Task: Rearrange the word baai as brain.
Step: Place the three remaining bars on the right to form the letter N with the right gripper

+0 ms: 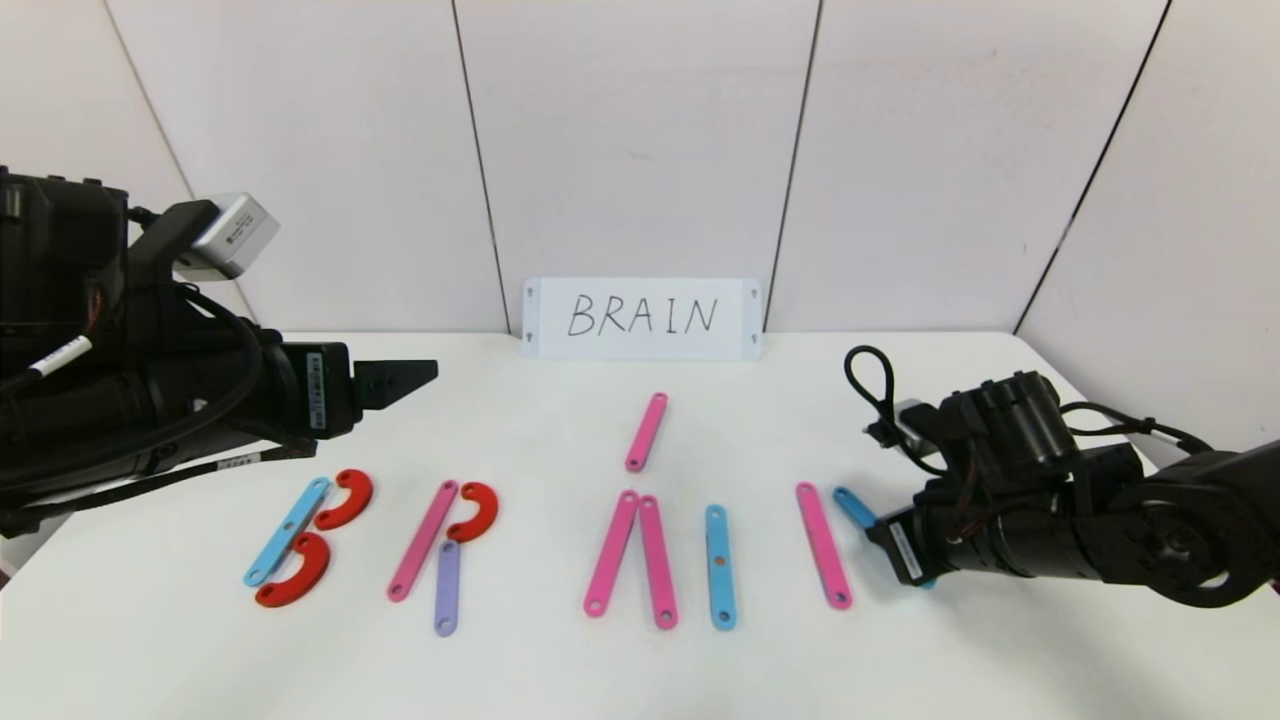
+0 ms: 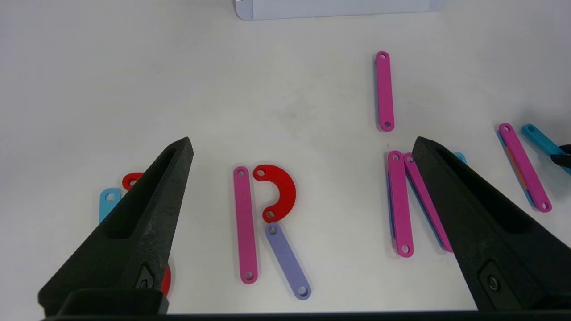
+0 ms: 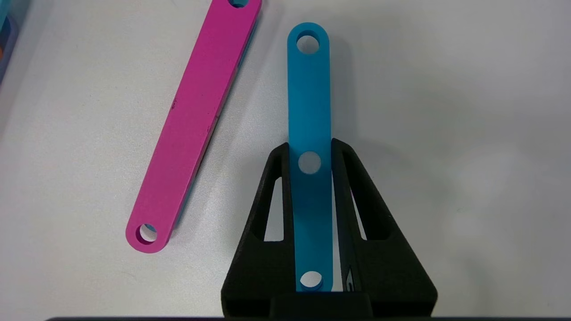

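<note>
The flat pieces lie in a row on the white table. A blue strip [image 1: 287,530] with two red curves [image 1: 345,498] forms a B. A pink strip [image 1: 423,540], a red curve [image 1: 475,510] and a purple strip [image 1: 447,587] form an R. Two leaning pink strips [image 1: 611,552] come after, then an upright blue strip [image 1: 720,566] and a pink strip [image 1: 823,545]. My right gripper [image 3: 310,147] is shut on another blue strip [image 3: 308,89] beside that pink strip, low at the table [image 1: 880,530]. My left gripper [image 2: 302,140] is open and empty above the R.
A loose pink strip [image 1: 646,431] lies behind the two leaning pink strips. The white card handwritten BRAIN [image 1: 642,318] stands against the back wall. The left arm hovers over the table's left side.
</note>
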`<action>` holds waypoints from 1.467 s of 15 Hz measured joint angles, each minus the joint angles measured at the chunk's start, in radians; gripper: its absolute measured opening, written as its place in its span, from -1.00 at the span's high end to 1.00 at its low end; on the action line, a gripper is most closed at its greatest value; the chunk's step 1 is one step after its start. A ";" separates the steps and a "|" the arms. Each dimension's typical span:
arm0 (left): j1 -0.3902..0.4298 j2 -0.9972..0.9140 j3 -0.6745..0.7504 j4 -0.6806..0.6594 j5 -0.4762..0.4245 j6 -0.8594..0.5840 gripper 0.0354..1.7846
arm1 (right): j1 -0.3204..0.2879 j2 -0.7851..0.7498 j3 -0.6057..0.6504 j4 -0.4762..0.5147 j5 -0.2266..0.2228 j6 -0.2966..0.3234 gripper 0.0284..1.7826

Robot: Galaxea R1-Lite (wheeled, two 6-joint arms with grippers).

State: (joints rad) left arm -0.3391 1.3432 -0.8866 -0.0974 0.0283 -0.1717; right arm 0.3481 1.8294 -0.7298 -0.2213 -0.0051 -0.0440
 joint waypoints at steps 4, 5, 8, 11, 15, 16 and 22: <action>0.000 0.001 0.000 0.000 0.000 0.000 -0.93 | -0.015 0.006 0.003 -0.017 0.034 -0.044 0.70; 0.000 0.001 0.000 0.000 0.000 0.000 -0.93 | -0.017 0.006 0.003 -0.017 0.043 -0.047 0.70; 0.000 0.001 0.000 0.000 0.000 0.000 -0.93 | -0.020 0.008 0.003 -0.018 0.051 -0.049 0.70; 0.000 0.001 0.000 0.000 0.000 0.000 -0.93 | -0.016 0.014 0.003 -0.022 0.052 -0.053 0.70; 0.000 0.001 -0.001 0.000 0.000 0.000 -0.93 | -0.006 0.030 0.001 -0.042 0.057 -0.054 0.70; 0.000 0.001 -0.001 0.000 0.000 0.000 -0.93 | -0.003 0.034 0.000 -0.042 0.057 -0.054 0.70; 0.000 0.001 -0.001 0.000 0.000 0.000 -0.93 | -0.002 0.041 -0.001 -0.041 0.055 -0.058 0.63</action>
State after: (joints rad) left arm -0.3391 1.3440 -0.8881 -0.0974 0.0283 -0.1717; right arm 0.3464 1.8709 -0.7306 -0.2626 0.0496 -0.1019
